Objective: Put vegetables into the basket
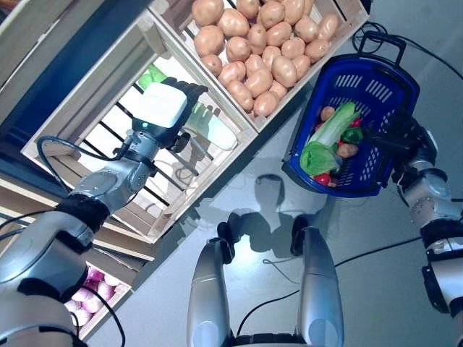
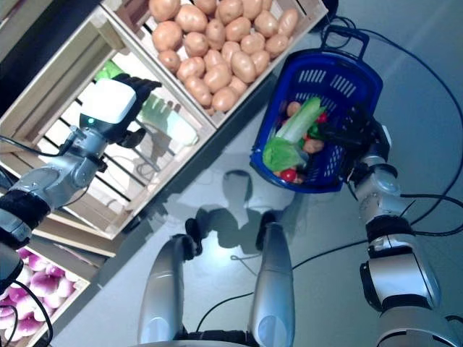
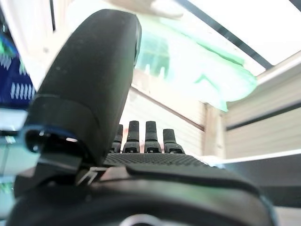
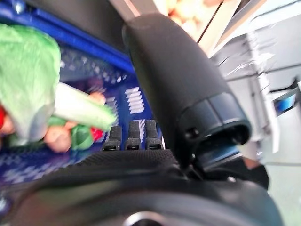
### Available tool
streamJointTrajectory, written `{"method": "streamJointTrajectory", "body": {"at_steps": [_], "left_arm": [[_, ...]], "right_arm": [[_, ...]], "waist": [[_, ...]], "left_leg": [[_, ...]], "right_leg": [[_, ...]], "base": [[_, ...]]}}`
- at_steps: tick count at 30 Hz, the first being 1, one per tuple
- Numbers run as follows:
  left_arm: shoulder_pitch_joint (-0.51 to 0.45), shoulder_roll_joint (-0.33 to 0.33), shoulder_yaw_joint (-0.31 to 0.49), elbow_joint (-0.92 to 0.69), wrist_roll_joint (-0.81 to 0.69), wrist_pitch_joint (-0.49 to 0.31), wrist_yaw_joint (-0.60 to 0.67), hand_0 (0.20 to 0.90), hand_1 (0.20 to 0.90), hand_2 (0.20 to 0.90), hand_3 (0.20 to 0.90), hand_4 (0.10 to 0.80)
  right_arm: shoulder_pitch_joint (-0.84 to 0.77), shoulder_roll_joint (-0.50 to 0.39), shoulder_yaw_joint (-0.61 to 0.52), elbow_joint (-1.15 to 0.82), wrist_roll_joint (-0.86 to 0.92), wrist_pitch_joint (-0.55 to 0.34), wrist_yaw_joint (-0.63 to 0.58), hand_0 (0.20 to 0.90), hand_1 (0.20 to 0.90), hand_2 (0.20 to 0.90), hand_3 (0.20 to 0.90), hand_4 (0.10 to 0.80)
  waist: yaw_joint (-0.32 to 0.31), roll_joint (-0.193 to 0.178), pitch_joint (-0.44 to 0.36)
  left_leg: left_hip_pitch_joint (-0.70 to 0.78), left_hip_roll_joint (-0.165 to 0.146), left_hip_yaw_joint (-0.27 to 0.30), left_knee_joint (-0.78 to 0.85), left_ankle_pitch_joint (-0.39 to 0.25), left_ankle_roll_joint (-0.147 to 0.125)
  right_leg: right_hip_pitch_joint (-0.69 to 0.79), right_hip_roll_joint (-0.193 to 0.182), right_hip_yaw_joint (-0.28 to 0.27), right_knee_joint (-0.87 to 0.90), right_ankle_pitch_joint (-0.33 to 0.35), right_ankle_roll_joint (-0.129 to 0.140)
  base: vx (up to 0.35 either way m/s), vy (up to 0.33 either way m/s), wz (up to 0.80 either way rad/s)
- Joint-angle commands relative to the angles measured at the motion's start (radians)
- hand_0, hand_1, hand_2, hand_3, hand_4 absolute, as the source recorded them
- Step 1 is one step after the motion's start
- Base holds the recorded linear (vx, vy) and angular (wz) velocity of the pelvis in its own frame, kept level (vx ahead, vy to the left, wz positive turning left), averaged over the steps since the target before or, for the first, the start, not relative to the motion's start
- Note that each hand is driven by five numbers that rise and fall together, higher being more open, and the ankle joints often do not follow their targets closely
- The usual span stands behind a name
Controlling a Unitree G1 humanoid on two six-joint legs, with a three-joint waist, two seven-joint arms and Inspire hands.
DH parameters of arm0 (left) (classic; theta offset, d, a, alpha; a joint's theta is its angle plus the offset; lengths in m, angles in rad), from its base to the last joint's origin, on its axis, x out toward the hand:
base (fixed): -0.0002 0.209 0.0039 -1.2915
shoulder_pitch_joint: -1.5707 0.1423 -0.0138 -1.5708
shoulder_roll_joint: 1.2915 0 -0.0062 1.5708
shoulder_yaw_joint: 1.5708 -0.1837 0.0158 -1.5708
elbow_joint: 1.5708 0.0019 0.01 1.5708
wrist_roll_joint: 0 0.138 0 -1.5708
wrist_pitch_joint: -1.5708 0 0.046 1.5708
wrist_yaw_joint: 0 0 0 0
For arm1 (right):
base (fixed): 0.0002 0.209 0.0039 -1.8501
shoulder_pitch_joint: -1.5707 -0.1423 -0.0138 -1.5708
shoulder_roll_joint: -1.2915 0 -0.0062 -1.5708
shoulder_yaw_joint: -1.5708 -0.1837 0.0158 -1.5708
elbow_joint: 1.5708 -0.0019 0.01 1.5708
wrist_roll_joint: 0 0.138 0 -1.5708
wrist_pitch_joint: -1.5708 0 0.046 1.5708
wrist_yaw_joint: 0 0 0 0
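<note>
Your left hand (image 1: 165, 108) hangs over the slatted wooden crate (image 1: 87, 108) on the left, fingers reaching toward the pale green vegetable (image 1: 211, 127) that lies in the crate's right part, against the wall it shares with the potato crate. In the left wrist view the fingers (image 3: 151, 137) stand straight and the thumb is raised; nothing is gripped, so the hand is released. The vegetable shows just past the fingertips, and you cannot tell from these views whether they touch it.

Beside it, farther right, a second crate (image 1: 346, 14) is heaped with potatoes (image 1: 260, 43). A third bin at the near left holds purple onions (image 1: 90, 289).

The blue basket (image 1: 376, 90) stands at the right, tilted, its black handle (image 1: 380, 42) at the far end. Inside it you have a long leafy green (image 1: 329, 134), a green pepper (image 1: 352, 135), small potatoes (image 1: 348, 150) and something red (image 1: 323, 178). Your right hand (image 1: 412, 141) is at the basket's right rim; its fingers are open, not clenched on the rim, and the right wrist view shows only fingertips (image 4: 133, 136) and the thumb against the blue mesh.
</note>
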Motion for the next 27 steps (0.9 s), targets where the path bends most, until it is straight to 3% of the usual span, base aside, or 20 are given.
{"method": "streamJointTrajectory", "body": {"at_steps": [1,14,22,27], "left_arm": [[-0.132,0.066,0.073,0.039,0.025,0.062,0.048,0.9,0.9,0.9,0.9,0.8],[-0.238,0.043,-0.05,0.119,0.142,0.105,-0.007,0.9,0.9,0.9,0.9,0.8],[-0.282,0.038,-0.083,0.128,0.2,0.128,-0.003,0.9,0.9,0.9,0.9,0.8],[-0.337,0.025,-0.135,0.155,0.336,0.125,-0.047,0.9,0.9,0.9,0.9,0.8]], "right_arm": [[-0.025,-0.038,-0.028,-0.109,0.085,-0.175,0.017,0.9,0.9,0.9,0.9,0.8],[-0.045,-0.035,-0.015,-0.048,0.154,-0.159,0.078,0.9,0.9,0.9,0.9,0.8],[-0.023,-0.03,-0.024,-0.06,0.18,-0.152,0.075,0.9,0.9,0.9,0.9,0.8],[-0.053,-0.041,-0.02,-0.037,0.208,-0.15,0.1,0.9,0.9,0.9,0.9,0.8]], "waist": [[-0.023,0.008,-0.003],[-0.037,0.006,-0.003],[-0.045,0.004,-0.003],[-0.048,0.002,-0.003]], "left_leg": [[0.015,0.019,0.002,-0.007,-0.039,-0.035],[-0.114,0.022,-0.003,0.064,-0.067,-0.039],[-0.165,0.021,-0.004,0.098,-0.079,-0.035],[-0.21,0.02,-0.003,0.125,-0.086,-0.032]], "right_leg": [[0.059,-0.015,0.027,-0.103,0.086,0.026],[-0.056,-0.028,0.043,-0.082,0.101,0.04],[-0.103,-0.028,0.054,-0.065,0.105,0.042],[-0.144,-0.03,0.048,-0.054,0.112,0.044]], "base": [[-0.031,0.072,-0.09],[-0.018,0.025,0.0],[-0.001,0.011,-0.02],[0.002,0.0,-0.04]]}}
